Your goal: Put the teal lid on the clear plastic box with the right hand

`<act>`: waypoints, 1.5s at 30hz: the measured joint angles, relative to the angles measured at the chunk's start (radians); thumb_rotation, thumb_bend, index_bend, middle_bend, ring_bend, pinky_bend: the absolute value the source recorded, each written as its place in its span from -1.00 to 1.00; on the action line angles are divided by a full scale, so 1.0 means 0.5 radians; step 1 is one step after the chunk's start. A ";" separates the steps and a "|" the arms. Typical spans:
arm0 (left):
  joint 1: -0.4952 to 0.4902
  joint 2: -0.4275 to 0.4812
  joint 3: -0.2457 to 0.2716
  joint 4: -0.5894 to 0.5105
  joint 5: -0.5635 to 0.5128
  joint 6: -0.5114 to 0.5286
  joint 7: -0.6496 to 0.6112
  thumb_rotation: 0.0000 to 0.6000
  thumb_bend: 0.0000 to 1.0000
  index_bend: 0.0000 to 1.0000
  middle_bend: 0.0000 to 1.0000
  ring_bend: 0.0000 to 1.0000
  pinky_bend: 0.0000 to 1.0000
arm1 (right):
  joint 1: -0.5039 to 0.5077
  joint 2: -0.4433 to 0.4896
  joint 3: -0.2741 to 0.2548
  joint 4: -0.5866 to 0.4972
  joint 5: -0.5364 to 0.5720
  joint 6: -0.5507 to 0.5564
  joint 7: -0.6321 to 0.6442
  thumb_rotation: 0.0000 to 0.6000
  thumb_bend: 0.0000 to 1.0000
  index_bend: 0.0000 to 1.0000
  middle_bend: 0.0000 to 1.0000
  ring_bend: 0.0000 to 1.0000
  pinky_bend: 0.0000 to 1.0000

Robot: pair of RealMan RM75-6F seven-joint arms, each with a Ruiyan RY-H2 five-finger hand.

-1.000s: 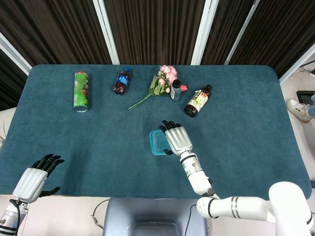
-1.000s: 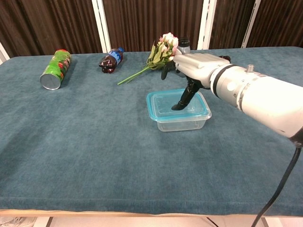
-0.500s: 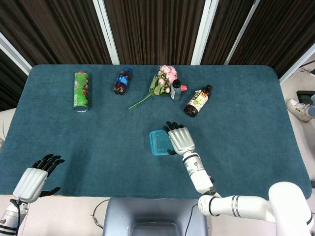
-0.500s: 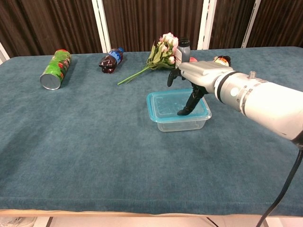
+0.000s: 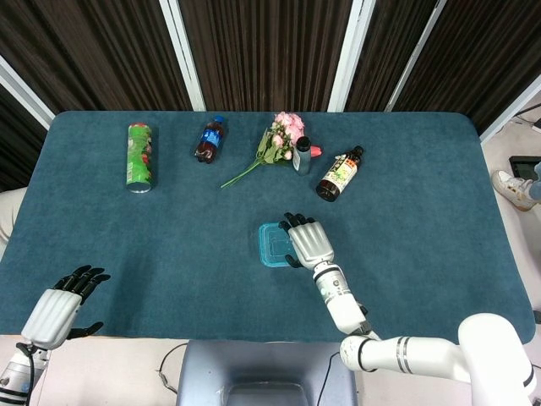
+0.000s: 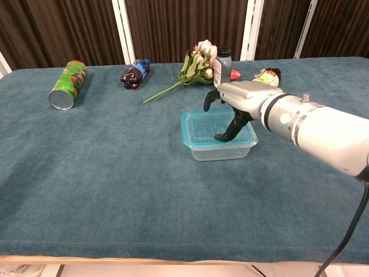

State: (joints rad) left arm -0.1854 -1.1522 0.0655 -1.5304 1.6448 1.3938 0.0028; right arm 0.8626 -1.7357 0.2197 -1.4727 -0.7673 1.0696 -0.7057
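Head view is showing a table point(image 5: 423, 245) covered in teal cloth, running up to a backdrop of dark ribbed curtains split by white strips. Along the far side, a green can point(image 5: 139, 157) is lying on its side at the left, a dark cola bottle point(image 5: 210, 139) is lying to its right, then a pink bouquet point(image 5: 276, 145) with its stem pointing toward the near left, a small grey bottle point(image 5: 303, 156) standing just beside the flowers, and a brown bottle point(image 5: 339, 174) lying tilted to the right of that. Near the middle, the box point(image 6: 221, 149) is sitting on the cloth with the lid point(image 6: 202, 127) lying on top of it, well apart from the far row. The right hand point(image 5: 309, 242) is hanging palm down over the lid's right part, fingers pointing toward the far side and bent downward; in the chest view dark fingertips point(image 6: 222, 137) are touching the lid's top, and the hand is gripping nothing. The left hand point(image 5: 61, 305) is hovering over the table's near left corner, holding nothing, fingers apart. A shoe point(image 5: 510, 187) is showing on the floor past the right edge.
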 measured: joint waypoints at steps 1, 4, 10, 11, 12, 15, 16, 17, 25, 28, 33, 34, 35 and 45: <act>0.000 0.000 0.000 0.000 0.000 -0.001 0.000 1.00 0.49 -0.54 -0.67 -0.75 -0.40 | 0.000 -0.001 -0.001 0.005 0.003 -0.004 0.001 1.00 -0.36 -0.22 -0.50 -0.56 -0.18; -0.001 0.001 -0.001 -0.001 -0.003 -0.003 0.000 1.00 0.49 -0.54 -0.67 -0.75 -0.40 | -0.001 -0.003 -0.004 0.024 0.016 -0.022 0.008 1.00 -0.36 -0.22 -0.50 -0.56 -0.18; -0.001 0.001 0.001 -0.004 -0.004 -0.008 0.006 1.00 0.49 -0.54 -0.67 -0.75 -0.40 | -0.005 0.000 -0.011 0.035 0.017 -0.040 0.028 1.00 -0.36 -0.22 -0.50 -0.56 -0.18; -0.002 0.001 0.000 -0.005 -0.005 -0.009 0.007 1.00 0.49 -0.54 -0.67 -0.75 -0.40 | -0.005 0.002 -0.012 0.033 0.016 -0.041 0.029 1.00 -0.36 -0.22 -0.50 -0.56 -0.18; -0.002 0.001 0.000 -0.005 -0.006 -0.009 0.008 1.00 0.49 -0.54 -0.67 -0.75 -0.40 | -0.006 0.004 -0.013 0.031 0.016 -0.042 0.031 1.00 -0.36 -0.22 -0.50 -0.56 -0.18; -0.001 0.002 0.000 -0.007 -0.007 -0.009 0.007 1.00 0.49 -0.54 -0.67 -0.75 -0.40 | -0.010 0.010 -0.016 0.023 0.016 -0.040 0.033 1.00 -0.36 -0.22 -0.50 -0.56 -0.18; -0.001 0.003 0.000 -0.007 -0.007 -0.010 0.007 1.00 0.49 -0.54 -0.67 -0.75 -0.40 | -0.011 0.012 -0.017 0.019 0.016 -0.039 0.033 1.00 -0.36 -0.22 -0.50 -0.56 -0.18; -0.002 0.003 0.000 -0.007 -0.008 -0.011 0.007 1.00 0.49 -0.54 -0.67 -0.75 -0.40 | -0.012 0.015 -0.018 0.015 0.016 -0.038 0.031 1.00 -0.36 -0.23 -0.50 -0.56 -0.18; -0.004 0.003 -0.001 -0.011 -0.016 -0.022 0.012 1.00 0.49 -0.54 -0.67 -0.75 -0.40 | -0.024 0.047 -0.025 -0.021 0.016 -0.010 0.016 1.00 -0.36 -0.23 -0.50 -0.56 -0.18; -0.004 0.003 0.000 -0.012 -0.015 -0.024 0.016 1.00 0.49 -0.54 -0.67 -0.75 -0.40 | -0.025 0.051 -0.019 -0.017 0.024 -0.008 0.018 1.00 -0.36 -0.23 -0.50 -0.56 -0.18; -0.006 0.004 -0.001 -0.016 -0.021 -0.030 0.019 1.00 0.49 -0.54 -0.66 -0.75 -0.40 | -0.022 0.040 -0.017 0.028 0.038 -0.045 0.044 1.00 -0.36 -0.23 -0.50 -0.56 -0.18; -0.005 0.004 -0.001 -0.016 -0.021 -0.028 0.018 1.00 0.49 -0.54 -0.66 -0.75 -0.40 | -0.022 0.035 -0.018 0.039 0.039 -0.053 0.049 1.00 -0.36 -0.23 -0.50 -0.56 -0.18; -0.004 0.005 -0.001 -0.017 -0.020 -0.026 0.018 1.00 0.49 -0.54 -0.66 -0.75 -0.40 | -0.022 0.030 -0.020 0.049 0.039 -0.059 0.055 1.00 -0.36 -0.23 -0.50 -0.56 -0.18; -0.003 0.007 0.001 -0.019 -0.021 -0.028 0.020 1.00 0.49 -0.54 -0.66 -0.75 -0.40 | -0.027 0.001 -0.031 0.127 0.034 -0.117 0.120 1.00 -0.35 -0.23 -0.50 -0.56 -0.18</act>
State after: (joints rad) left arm -0.1868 -1.1485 0.0661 -1.5400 1.6345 1.3797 0.0129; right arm 0.8492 -1.7353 0.2044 -1.4093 -0.7501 1.0111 -0.6456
